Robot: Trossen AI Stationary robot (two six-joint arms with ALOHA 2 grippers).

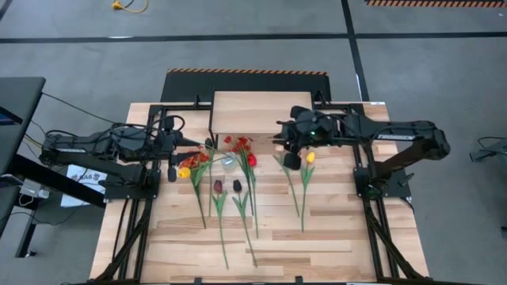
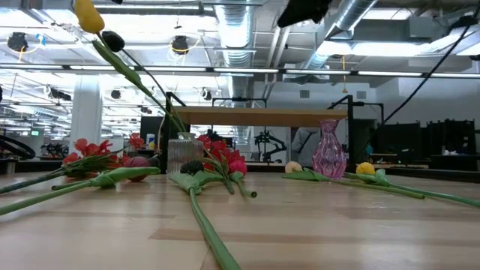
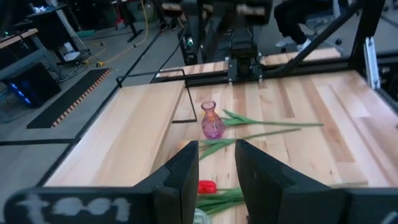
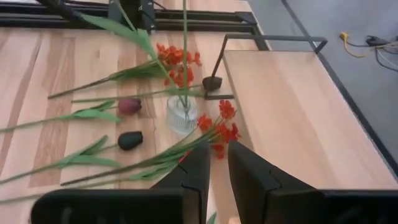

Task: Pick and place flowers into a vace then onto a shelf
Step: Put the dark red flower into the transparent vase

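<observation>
Flowers (image 1: 238,190) lie mostly flat on the slatted wooden table (image 1: 341,237), with their heads toward the shelf (image 1: 249,111) and their long green stems running away from it toward the near edge. One yellow tulip (image 2: 88,15) is already up: its stem rises at a lean out of a clear glass vase (image 4: 182,115) that stands just in front of the shelf's corner, among the red-orange sprays (image 4: 221,130). A pink glass vase (image 2: 328,150) stands farther toward the right arm's side and looks empty.

Two stems lie apart from the main bunch on that right side, one of them a second yellow tulip (image 1: 310,157). Its head is close under the right arm's wrist and its long axis points away from the shelf. By the high view the right arm is plainly the nearer one to this tulip, and a grasp across the stem, just behind the head, seems the likely need.

Right gripper (image 4: 219,174) hovers off the table facing the clear vase, its fingers a narrow gap apart with nothing between them. Left gripper (image 3: 216,174) hangs just beside the clear vase, looking across at the pink one, fingers likewise parted and empty.
</observation>
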